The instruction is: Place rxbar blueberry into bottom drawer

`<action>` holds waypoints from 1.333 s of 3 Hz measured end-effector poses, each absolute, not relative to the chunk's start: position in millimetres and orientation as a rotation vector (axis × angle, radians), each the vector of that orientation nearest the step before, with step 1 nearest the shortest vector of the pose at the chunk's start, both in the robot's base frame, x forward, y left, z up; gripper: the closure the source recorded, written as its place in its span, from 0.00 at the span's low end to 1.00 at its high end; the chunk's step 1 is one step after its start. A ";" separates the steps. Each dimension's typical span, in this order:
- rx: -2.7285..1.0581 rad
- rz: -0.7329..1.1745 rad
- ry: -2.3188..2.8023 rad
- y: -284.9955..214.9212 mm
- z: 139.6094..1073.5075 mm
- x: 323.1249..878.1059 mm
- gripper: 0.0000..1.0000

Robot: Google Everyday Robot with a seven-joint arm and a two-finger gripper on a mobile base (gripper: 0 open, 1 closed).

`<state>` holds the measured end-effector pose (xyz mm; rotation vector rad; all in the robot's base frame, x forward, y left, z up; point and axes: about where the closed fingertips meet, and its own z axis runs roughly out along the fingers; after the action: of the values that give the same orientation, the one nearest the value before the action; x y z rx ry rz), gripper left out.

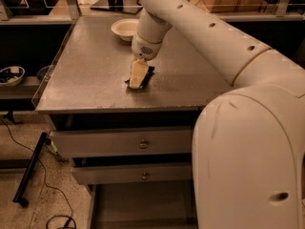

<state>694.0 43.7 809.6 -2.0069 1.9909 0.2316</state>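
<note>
The rxbar blueberry (149,72) lies as a dark flat bar on the grey tabletop (90,75), near its middle front. Only its right edge and a bit of its left end show. My gripper (137,77) points down from the white arm and rests right on the bar, covering most of it. The bottom drawer (138,205) is pulled out below the two upper drawers. Its flat floor shows, partly hidden by my arm's body at the right.
A cream round bowl (125,28) stands at the back of the table behind the gripper. Two grey drawers with round knobs (143,143) (144,176) are slightly open. A black bar (31,168) and a cable lie on the floor at the left.
</note>
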 end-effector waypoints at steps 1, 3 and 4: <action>-2.007 0.232 1.991 43.8 809.5 694.0 1.00; -2.007 0.232 1.991 43.8 818.8 694.0 1.00; -2.007 0.231 1.991 43.7 828.0 694.0 1.00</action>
<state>694.0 43.7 828.0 -2.0069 1.9909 0.2315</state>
